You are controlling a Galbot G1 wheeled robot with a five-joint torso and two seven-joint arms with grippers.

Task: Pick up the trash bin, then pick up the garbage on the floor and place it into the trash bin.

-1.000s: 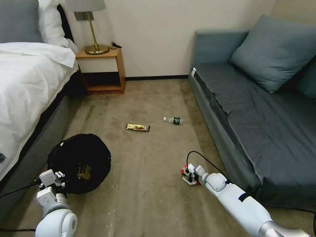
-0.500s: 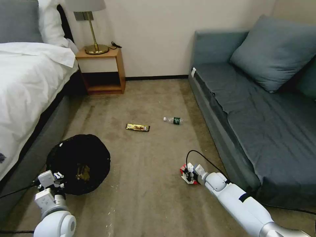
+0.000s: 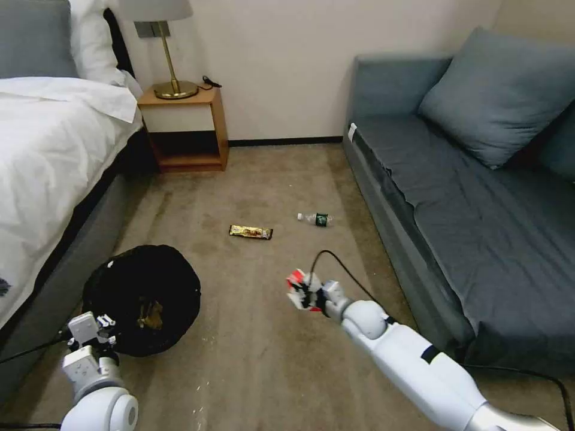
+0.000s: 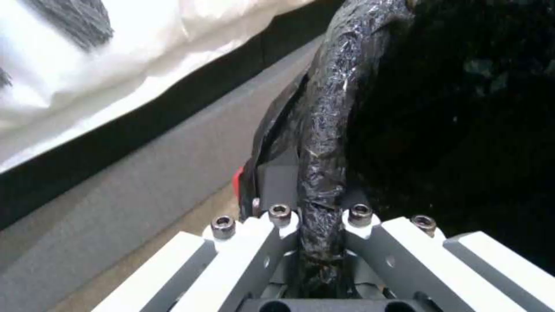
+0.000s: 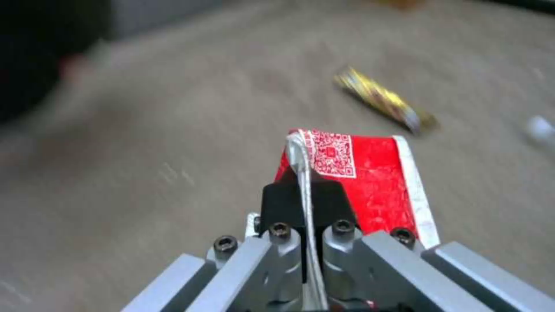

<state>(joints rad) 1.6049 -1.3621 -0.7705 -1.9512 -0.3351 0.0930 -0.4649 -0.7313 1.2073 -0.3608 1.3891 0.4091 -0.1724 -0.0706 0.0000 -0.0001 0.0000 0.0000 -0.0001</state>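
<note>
Right gripper [image 3: 302, 291] has risen, red-and-white packet [image 5: 358, 173] pinched between fingers [image 5: 283, 201].

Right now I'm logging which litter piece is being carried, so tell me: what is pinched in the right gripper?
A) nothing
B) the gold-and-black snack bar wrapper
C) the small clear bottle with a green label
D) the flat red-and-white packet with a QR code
D: the right gripper is shut on the flat red-and-white packet, lifted above the carpet, while the gold-and-black wrapper and the clear bottle lie on the floor.
</note>
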